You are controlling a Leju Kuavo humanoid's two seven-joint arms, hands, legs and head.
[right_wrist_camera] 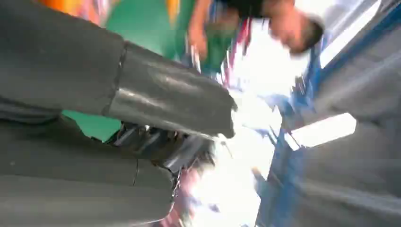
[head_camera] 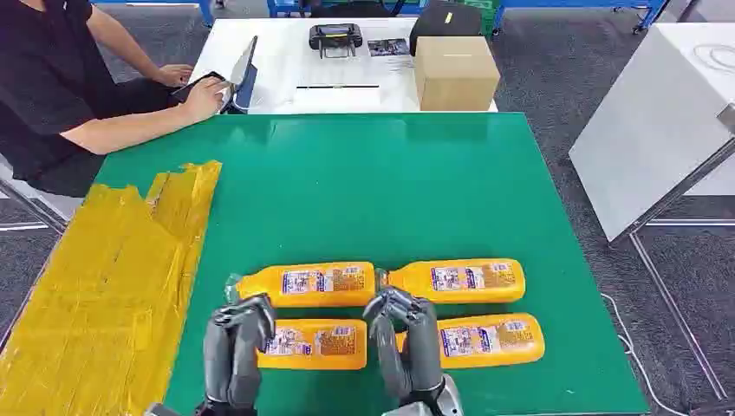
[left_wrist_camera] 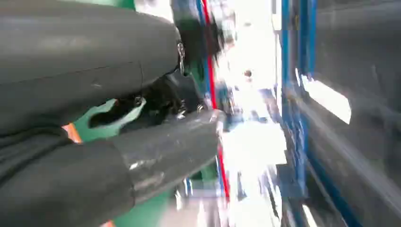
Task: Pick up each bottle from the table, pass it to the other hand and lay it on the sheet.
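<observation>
Counted four orange bottles lying flat on the green surface (head_camera: 373, 191), set two by two near the near edge: far-left bottle (head_camera: 303, 283), far-right bottle (head_camera: 455, 280), near-left bottle (head_camera: 316, 343) and near-right bottle (head_camera: 490, 340). Found each one on its side, cap end to the left, the pairs just beside one another. Saw none of them on the yellow sheet (head_camera: 104, 277), spread along the left side of the surface, well apart from the bottles and bare of any bottle.

Placed the left hand (head_camera: 236, 347) at the near edge, raised in front of the left end of the near-left bottle, fingers loosely bent and apart, holding nothing. Placed the right hand (head_camera: 406, 342) likewise between the two near bottles, in front of the left end of the near-right one, fingers apart with nothing between them. Took the blurred wrist views as agreeing: thumb and fingers separated, no bottle in the gap.

Judged the task as barely begun, if at all: no bottle lifted, none passed between the hands, none laid on the sheet. Reckoned all four pick-ups, hand-overs and placements as left to do, with a near bottle the likeliest first choice.

Noted a seated person (head_camera: 52, 78) at the far left and a cardboard box (head_camera: 455, 72) on the white table beyond.
</observation>
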